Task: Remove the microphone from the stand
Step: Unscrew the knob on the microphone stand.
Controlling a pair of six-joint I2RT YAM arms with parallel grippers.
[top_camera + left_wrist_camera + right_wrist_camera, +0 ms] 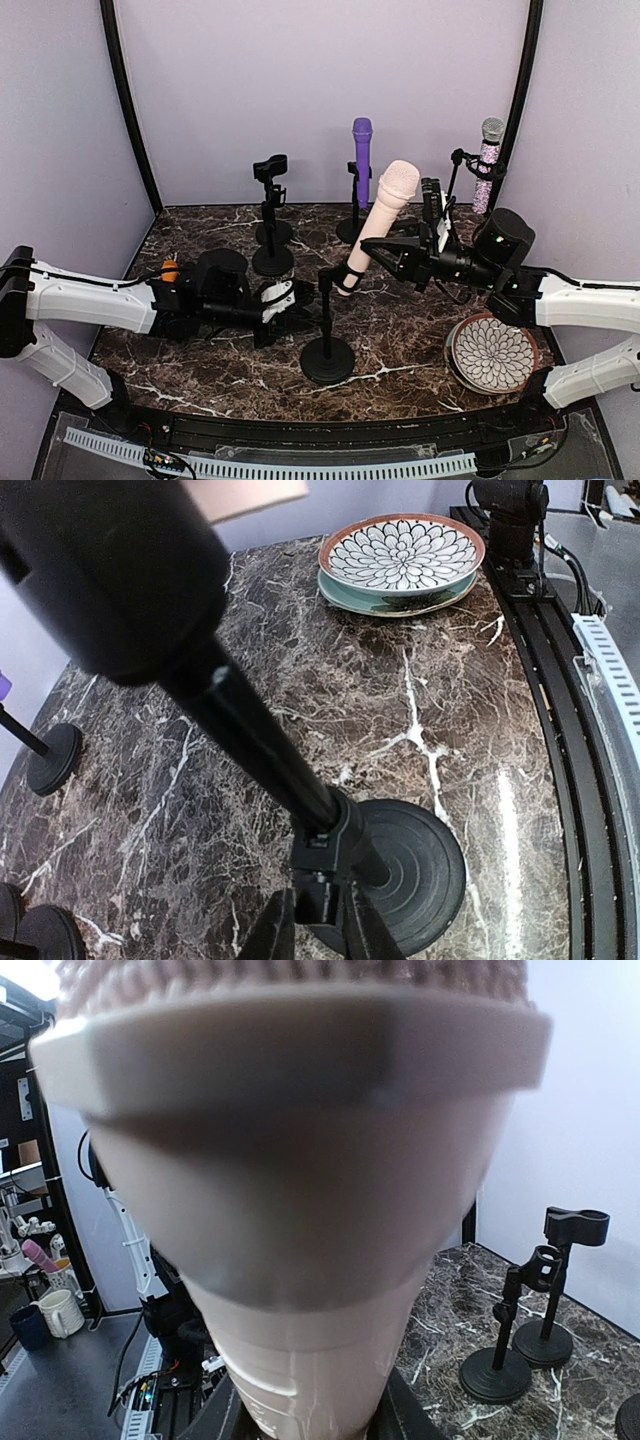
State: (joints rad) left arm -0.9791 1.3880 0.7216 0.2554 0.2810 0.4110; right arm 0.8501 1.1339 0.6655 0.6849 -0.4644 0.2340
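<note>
The stand [327, 352] sits on the table [215, 372] toward its front edge, with its round base just short of the rail [330, 428]. The pink mic [383, 215] is in the stand's clip and leans up and to the right of the pole.

The right gripper [388, 250] comes in from the stand's right. Its jaws are clamped on the mic's body just above the clip.

The left gripper [305, 305] reaches in low from the stand's left. Its fingers [268, 932] are closing on the pole's collar, about midway up the pole.

Right of the stand, a plate [493, 352] lies near the table's right edge, apart from the base. Behind the stand are two empty stands [272, 215], a purple mic [361, 140] and a silver mic [489, 150], all toward the back wall.

Bare marble shows left-front of the base and between the base and the plate. The space above the pink mic is open.
</note>
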